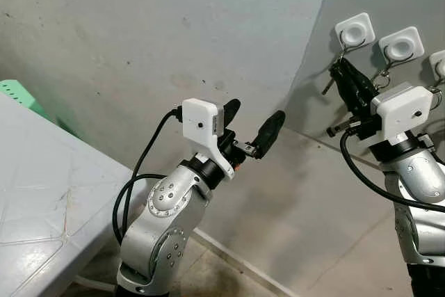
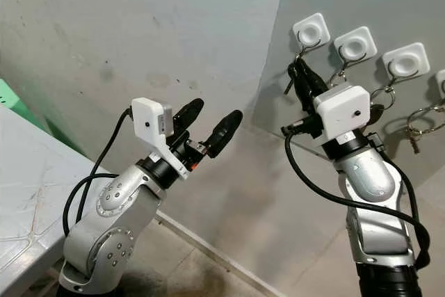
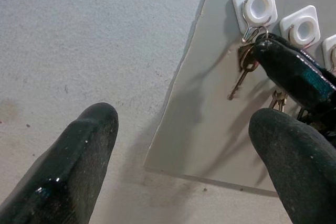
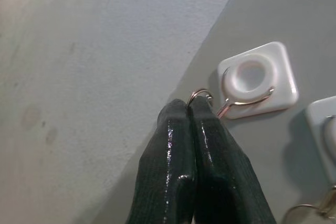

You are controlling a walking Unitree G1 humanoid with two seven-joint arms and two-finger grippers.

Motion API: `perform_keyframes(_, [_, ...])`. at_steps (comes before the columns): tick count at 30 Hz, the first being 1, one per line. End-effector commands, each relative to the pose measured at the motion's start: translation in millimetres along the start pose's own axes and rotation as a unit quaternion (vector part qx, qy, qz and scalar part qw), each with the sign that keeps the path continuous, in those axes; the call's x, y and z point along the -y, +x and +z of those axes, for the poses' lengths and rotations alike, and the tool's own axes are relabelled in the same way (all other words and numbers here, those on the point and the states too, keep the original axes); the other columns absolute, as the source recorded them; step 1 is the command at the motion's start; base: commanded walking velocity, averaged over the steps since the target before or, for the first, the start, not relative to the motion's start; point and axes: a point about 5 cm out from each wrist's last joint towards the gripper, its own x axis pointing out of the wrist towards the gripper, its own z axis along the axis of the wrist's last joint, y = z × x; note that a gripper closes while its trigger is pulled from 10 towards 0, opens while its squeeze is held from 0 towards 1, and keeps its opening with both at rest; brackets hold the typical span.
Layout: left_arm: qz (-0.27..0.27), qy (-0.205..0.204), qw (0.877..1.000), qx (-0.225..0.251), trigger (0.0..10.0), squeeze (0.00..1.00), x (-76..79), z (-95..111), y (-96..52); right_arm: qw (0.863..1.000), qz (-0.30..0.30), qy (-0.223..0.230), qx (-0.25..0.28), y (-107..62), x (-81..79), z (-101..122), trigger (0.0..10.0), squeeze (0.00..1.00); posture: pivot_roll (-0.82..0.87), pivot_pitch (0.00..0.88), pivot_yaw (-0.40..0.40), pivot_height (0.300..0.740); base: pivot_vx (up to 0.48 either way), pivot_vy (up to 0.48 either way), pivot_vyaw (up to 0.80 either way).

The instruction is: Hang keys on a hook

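Right gripper [image 2: 300,74], two long black fingers on silver arm, raised to grey wall panel [image 3: 210,119], tips just under first white square hook pad [image 2: 311,31]. Fingers pressed together per right wrist view, pinching thin metal key ring [image 4: 200,96]; ring touching the pad's wire hook [image 4: 247,100], can't tell if hooked on or only alongside. Small bunch of metal keys [image 3: 242,72] dangling below that ring, just beside gripper tips, flat vs. panel, one long key pointing down and away from pad.

Left gripper [image 1: 252,127], same black two-finger type w/ white camera block on wrist, held up mid-air in front of rough grey concrete wall [image 1: 139,46], well apart from panel. Fingers [image 3: 79,156] spread wide, nothing between them.

More white square hook pads in a row along panel: second pad [image 2: 355,44] w/ wire hook, ring and key hanging under it; third pad [image 2: 406,60] likewise w/ ring; another ring w/ keys [image 2: 419,122] further along near frame edge. Pad at far edge partly cut off.

No containers seen. Pale grey tabletop [image 1: 42,193] at robot's left, green plastic item [image 1: 21,95] behind its far corner, too little showing to ID. Black cables looping from both wrists.
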Motion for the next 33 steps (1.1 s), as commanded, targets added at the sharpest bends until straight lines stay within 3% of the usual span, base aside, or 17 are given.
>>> perform_keyframes(1, [-0.009, 0.005, 1.000, 0.006, 10.0, 0.00, 5.0, 5, 0.7, 1.000, 0.010, 0.004, 0.007, 3.1, -0.8, 4, 10.0, 0.00, 0.01, 0.096, -0.068, 0.740, 0.000, 0.000, 0.00])
perform_keyframes(13, [-0.006, 0.000, 1.000, 0.008, 10.0, 0.00, 5.4, 5, 0.6, 0.999, 0.039, -0.011, 0.001, 4.3, -4.6, 3, 10.0, 0.00, 0.01, 0.101, -0.071, 0.740, 0.000, 0.000, 0.00])
perform_keyframes(16, [-0.005, -0.001, 1.000, 0.007, 10.0, 0.00, 5.3, 5, 0.5, 0.998, 0.046, -0.041, -0.005, 5.3, -2.6, 3, 10.0, 0.00, 0.01, 0.103, -0.072, 0.740, 0.000, 0.000, 0.00])
perform_keyframes(18, [-0.004, -0.004, 1.000, 0.008, 10.0, 0.00, 5.5, 5, 0.7, 0.995, 0.047, -0.092, -0.006, 8.7, 4.4, 4, 10.0, 0.00, 0.01, 0.104, -0.072, 0.740, 0.000, 0.000, 0.00])
perform_keyframes(33, [0.001, -0.010, 1.000, 0.010, 10.0, 0.00, 6.4, 5, -0.1, 0.983, 0.068, -0.168, -0.007, 14.2, 17.6, 14, 10.0, 0.00, 0.00, 0.108, -0.080, 0.740, 0.000, 0.000, 0.00])
